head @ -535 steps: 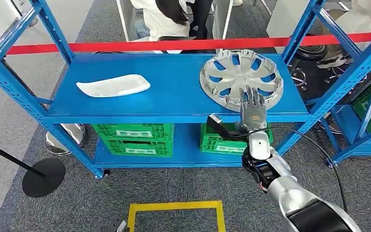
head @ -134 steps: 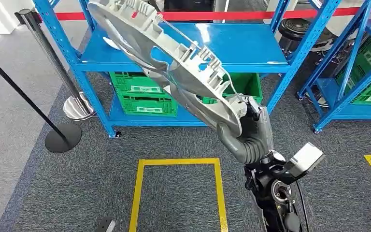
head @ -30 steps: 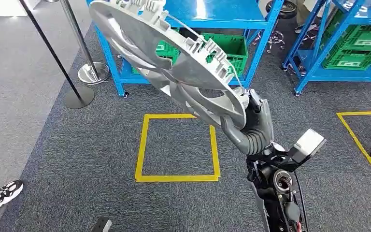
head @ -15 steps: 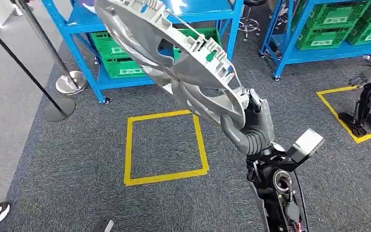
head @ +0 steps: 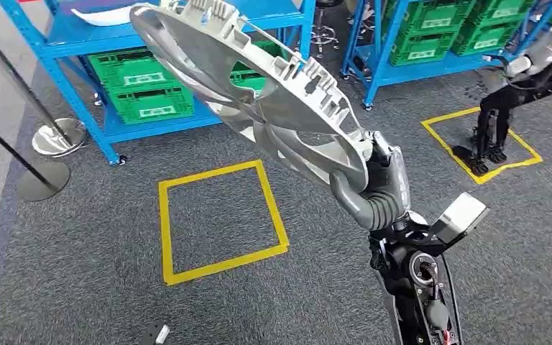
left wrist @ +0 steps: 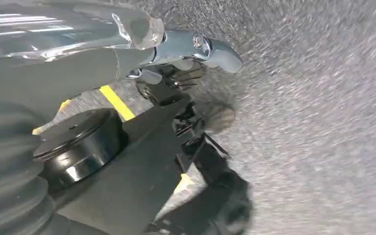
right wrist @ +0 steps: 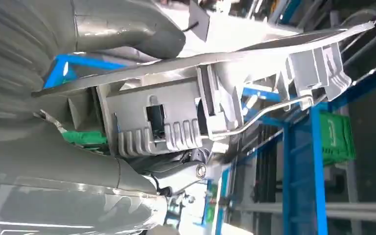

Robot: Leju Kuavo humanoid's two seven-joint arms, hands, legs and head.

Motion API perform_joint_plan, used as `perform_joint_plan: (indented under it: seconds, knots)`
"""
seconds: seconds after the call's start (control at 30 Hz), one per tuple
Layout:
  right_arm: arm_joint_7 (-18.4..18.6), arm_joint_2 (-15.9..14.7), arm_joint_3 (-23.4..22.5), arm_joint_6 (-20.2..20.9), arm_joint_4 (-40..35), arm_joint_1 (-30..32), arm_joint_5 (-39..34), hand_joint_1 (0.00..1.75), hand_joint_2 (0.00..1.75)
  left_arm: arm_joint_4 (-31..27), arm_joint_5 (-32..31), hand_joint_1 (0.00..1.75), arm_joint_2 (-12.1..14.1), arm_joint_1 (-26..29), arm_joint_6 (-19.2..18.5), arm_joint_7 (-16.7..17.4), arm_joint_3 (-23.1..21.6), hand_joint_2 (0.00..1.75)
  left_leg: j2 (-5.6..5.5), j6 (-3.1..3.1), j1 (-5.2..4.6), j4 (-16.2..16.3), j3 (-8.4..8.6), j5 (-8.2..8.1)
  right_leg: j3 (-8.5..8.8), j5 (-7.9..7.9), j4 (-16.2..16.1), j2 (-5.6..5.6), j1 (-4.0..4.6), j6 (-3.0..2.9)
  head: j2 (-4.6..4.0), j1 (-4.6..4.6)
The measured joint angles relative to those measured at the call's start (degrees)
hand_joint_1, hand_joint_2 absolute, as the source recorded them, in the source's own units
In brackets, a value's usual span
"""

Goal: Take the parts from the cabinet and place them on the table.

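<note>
A large silver hubcap (head: 259, 100) is held up tilted in front of me, its smooth front side facing me. My right hand (head: 377, 194) grips its lower rim, thumb wrapped over the edge. The right wrist view shows the hubcap's rim clips (right wrist: 176, 117) close up, with my right hand (right wrist: 54, 161) pressed around them. A white curved part (head: 108, 16) lies on the blue cabinet shelf (head: 79, 36) at the far left. My left hand (left wrist: 186, 58) hangs above the grey carpet with nothing in it.
A yellow taped square (head: 219, 219) marks the carpet below the hubcap. Green crates (head: 147, 97) fill the cabinet's lower shelf. Two stanchion bases (head: 57, 136) stand at the left. A second blue rack (head: 431, 36) and another robot's legs (head: 492, 126) in a yellow square are at the right.
The camera has turned right: the cabinet and yellow square slid left, and another robot came further into view. The hubcap stays gripped in my right hand.
</note>
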Motion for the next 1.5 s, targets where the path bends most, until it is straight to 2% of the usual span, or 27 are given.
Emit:
perform_joint_plan:
  seconds: [0.07, 0.1, 0.17, 0.2, 0.23, 0.37, 0.43, 0.47, 0.53, 0.57, 0.6, 0.67, 0.7, 0.73, 0.87, 0.9, 0.93, 0.97, 1.03, 1.07, 1.1, 1.13, 1.2, 1.23, 1.4, 1.47, 1.5]
  knots:
    - [0.0, -0.1, 0.0, 0.0, 0.2, 0.1, 0.0, 1.75, 1.75, 0.0, -0.1, 0.0, 0.1, 0.0, 0.0, 0.2, 0.0, 1.75, 1.74, 0.02, -0.06, 0.0, -0.14, 0.01, -1.91, -1.25, 5.3, -0.35, -0.02, 0.14, 0.0, 0.05]
    - [0.0, -0.2, -0.1, 0.0, 0.2, 0.1, 0.0, 1.75, 1.75, 0.0, -0.1, 0.0, 0.1, -0.1, 0.0, 0.2, 0.0, 1.75, 2.55, 0.01, -0.07, 0.0, -0.12, 0.01, -0.45, -0.03, 3.4, -0.46, -0.01, 0.0, 0.0, 0.11]
    - [0.0, -0.2, -0.1, 0.0, 0.2, 0.0, 0.0, 1.75, 1.75, 0.0, -0.1, 0.0, -0.1, -0.3, 0.0, 0.3, 0.0, 1.75, 3.87, -0.16, -0.08, 0.0, 0.08, -0.1, 5.81, 4.12, -7.3, -1.58, 0.05, -0.47, 0.0, 0.11]
    - [0.0, -0.2, -0.1, 0.0, 0.2, -0.1, 0.0, 1.75, 1.75, 0.0, -0.1, 0.0, -0.1, -0.3, 0.0, 0.3, 0.0, 1.75, 4.34, -0.34, -0.2, 0.1, 0.22, -0.21, 8.81, 5.31, -12.4, -3.65, 0.21, -0.79, 0.0, 0.11]
    - [0.0, -0.2, -0.1, 0.0, 0.2, -0.2, 0.0, 1.75, 1.75, 0.0, -0.1, 0.0, -0.1, -0.4, 0.0, 0.3, 0.0, 1.75, 4.81, -0.67, -0.7, 0.2, 0.03, -0.39, 9.67, 4.47, -13.6, -5.26, 0.84, -1.27, 0.0, 0.07]
    - [0.0, -0.4, -0.3, 0.0, 0.2, 0.0, 0.0, 1.75, 1.75, -0.1, -0.2, 0.0, -0.1, -0.6, 0.0, 0.4, 0.0, 1.75, 6.41, -1.83, -0.49, 0.2, 0.1, -0.39, 8.71, 5.17, -13.7, -2.4, 0.77, -2.54, 0.0, 0.02]
    - [0.0, -0.4, -0.4, 0.0, 0.1, 0.0, 0.0, 1.75, 1.75, -0.1, -0.2, 0.0, -0.1, -0.6, 0.0, 0.4, 0.0, 1.75, 1.52, -2.51, -0.09, 3.0, -1.22, -2.91, 8.66, 5.52, -13.8, -1.57, 0.29, -3.14, 0.0, -0.22]
    - [0.0, -0.3, -0.4, 0.0, 0.1, 0.0, 0.0, 1.75, 1.75, -0.1, -0.2, 0.0, -0.2, -0.5, 0.0, 0.4, 0.0, 1.75, 0.32, -2.59, -0.04, 7.1, -3.05, -5.18, 8.56, 5.63, -13.8, -1.05, 0.27, -3.33, 0.0, -0.33]
    - [0.0, -0.2, -0.4, 0.0, 0.1, 0.1, 0.0, 1.75, 1.75, 0.0, -0.2, 0.0, -0.2, -0.2, 0.0, 0.4, 0.1, 1.75, -0.17, -2.71, -0.04, 17.0, -7.86, -9.04, 8.18, 5.82, -13.8, 0.33, 0.31, -3.53, 0.0, -0.33]
    - [0.0, -0.2, -0.5, 0.0, 0.1, 0.2, 0.0, 1.75, 1.75, 0.0, -0.2, 0.0, -0.2, -0.1, 0.0, 0.4, 0.1, 1.75, -0.18, -2.7, -0.04, 19.1, -9.06, -9.23, 8.04, 5.92, -13.8, 1.03, 0.31, -3.54, 0.0, -0.31]
    - [0.0, -0.2, -0.5, 0.0, 0.1, 0.4, 0.0, 1.75, 1.75, 0.0, -0.2, 0.0, -0.2, -0.1, 0.0, 0.4, 0.2, 1.75, -0.19, -2.63, -0.03, 18.1, -8.69, -7.92, 8.02, 6.04, -13.8, 1.73, 0.29, -3.42, 0.0, -0.35]
    - [0.0, -0.2, -0.5, 0.0, 0.1, 0.7, 0.0, 1.75, 1.75, 0.0, -0.2, 0.0, -0.2, -0.1, 0.0, 0.5, 0.2, 1.75, -0.65, -2.41, 0.04, 9.5, -4.54, -2.94, 8.04, 6.22, -13.8, 3.15, 0.24, -3.17, 0.0, -0.35]
    - [0.0, -0.2, -0.5, 0.0, 0.0, 0.8, 0.0, 1.75, 1.75, 0.0, -0.2, 0.0, -0.2, -0.1, -0.1, 0.5, 0.3, 1.75, -2.11, -2.23, 0.12, 3.5, -1.56, -0.38, 8.04, 6.36, -13.8, 3.94, 0.18, -2.95, 0.0, -0.33]
    - [0.0, -0.2, -0.5, 0.0, 0.0, 0.8, 0.0, 1.75, 1.75, 0.0, -0.2, 0.0, -0.2, -0.1, -0.1, 0.5, 0.3, 1.75, -5.61, -1.97, 0.32, 0.9, -0.19, -0.93, 7.78, 6.51, -13.7, 4.5, 0.25, -2.61, 0.0, -0.26]
    - [0.0, -0.2, -0.6, -0.2, -0.5, 1.6, 0.0, 1.75, 1.75, 0.0, -0.2, 0.0, -0.3, 0.3, -0.2, 0.5, 0.3, 1.75, -3.64, -1.19, -0.11, 0.4, 0.13, -0.45, 6.89, 7.43, -14.0, 6.85, -0.2, -1.07, 0.0, -0.28]
    - [0.0, -0.3, -0.7, -0.2, -0.6, 1.8, 0.0, 1.75, 1.75, 0.0, -0.2, 0.0, -0.4, 0.2, -0.2, 0.5, 0.4, 1.75, -2.55, -0.52, 0.4, 0.0, 0.14, 0.03, 6.42, 7.07, -13.4, 6.11, -0.25, -0.94, 0.0, -0.26]
    - [-0.1, -0.4, -0.9, -0.2, -0.8, 2.0, 0.0, 1.75, 1.75, 0.0, -0.2, 0.0, -0.5, 0.3, -0.1, 0.5, 0.6, 1.75, -2.08, -0.28, 0.31, 0.0, 0.09, 0.11, 5.57, 5.73, -11.6, 2.82, 0.21, -0.73, 0.0, 0.09]
    - [-0.2, -0.4, -1.0, -0.3, -1.0, 2.2, 0.1, 1.75, 1.75, 0.0, -0.2, 0.0, -0.6, 0.4, -0.1, 0.6, 0.6, 1.75, -1.31, -0.06, 0.23, 0.0, 0.02, 0.13, 3.79, 3.36, -7.7, 1.06, 0.16, -0.56, 0.0, 0.46]
    - [-0.3, -0.5, -1.2, -0.7, -1.4, 3.2, 0.4, 1.75, 1.75, 0.1, -0.9, 0.0, -0.8, 1.0, -0.2, 1.3, 0.6, 1.75, 0.45, 0.02, 0.15, 0.0, -0.1, 0.09, -0.5, -0.83, 2.0, -0.02, 0.12, -0.2, 0.0, 0.48]
    - [-0.3, -0.5, -1.4, -0.9, -1.6, 3.8, 0.5, 1.75, 1.75, 0.1, -0.9, 0.0, -0.9, 1.2, -0.2, 1.5, 0.6, 1.75, 1.32, 0.04, 0.15, 0.1, -0.13, 0.07, -1.98, -1.83, 5.5, -0.16, 0.07, -0.03, 0.0, 0.55]
    - [-0.3, -0.6, -1.7, -1.1, -1.8, 4.2, 0.5, 1.75, 1.75, 0.2, -1.0, 0.0, -0.9, 1.2, -0.2, 1.6, 0.6, 1.75, 2.19, 0.03, 0.15, 0.1, -0.13, 0.04, -1.83, -1.21, 5.6, -0.29, 0.0, -0.01, 0.0, 0.52]
    - [-0.3, -0.7, -1.9, -1.3, -2.0, 4.4, 0.6, 1.75, 1.75, 0.2, -1.1, 0.0, -0.9, 1.2, -0.2, 1.7, 0.6, 1.75, 2.88, -0.03, 0.15, 0.1, -0.1, -0.01, -0.13, 0.38, 2.6, -0.52, -0.04, -0.09, 0.0, 0.55]
    - [-0.2, -0.8, -2.4, -1.8, -2.7, 4.9, 1.1, 1.75, 1.75, 0.2, -1.4, 0.0, -1.1, 1.0, -0.2, 1.9, 0.6, 1.75, 4.12, -0.35, 0.16, 0.1, 0.14, -0.22, 6.14, 4.53, -8.5, -2.27, -0.03, -0.36, 0.0, 0.55]
    - [-0.1, -0.9, -2.6, -1.9, -3.1, 5.1, 1.1, 1.75, 1.75, 0.2, -1.4, 0.0, -1.2, 0.8, -0.2, 2.1, 0.6, 1.75, 4.57, -0.68, -0.2, 0.2, 0.27, -0.42, 8.68, 5.01, -13.0, -5.12, 0.13, -0.49, 0.0, 0.57]
    - [1.2, -1.4, -3.0, -2.5, -4.9, 6.1, 2.0, 1.75, 1.75, 0.1, -1.9, 0.0, -1.6, 0.4, -0.7, 2.3, 0.6, 1.75, 6.65, -2.13, -0.32, 0.3, 0.33, -1.14, 8.43, 5.35, -13.5, -1.94, 0.27, -2.18, 0.0, 0.48]
    - [1.7, -1.5, -3.1, -3.1, -6.1, 6.9, 2.4, 1.75, 1.75, 0.1, -2.1, 0.0, -1.7, 0.3, -0.9, 2.3, 0.6, 1.75, 1.55, -2.51, -0.01, 4.7, -1.52, -4.47, 8.31, 5.51, -13.5, -1.03, 0.05, -2.7, 0.0, 0.24]
    - [1.7, -1.6, -3.0, -3.3, -6.4, 7.1, 2.6, 1.75, 1.75, 0.1, -2.2, 0.0, -1.8, 0.3, -0.9, 2.4, 0.6, 1.75, 0.44, -2.53, -0.01, 9.5, -3.7, -6.87, 8.2, 5.55, -13.5, -0.53, 0.06, -2.89, 0.0, 0.2]
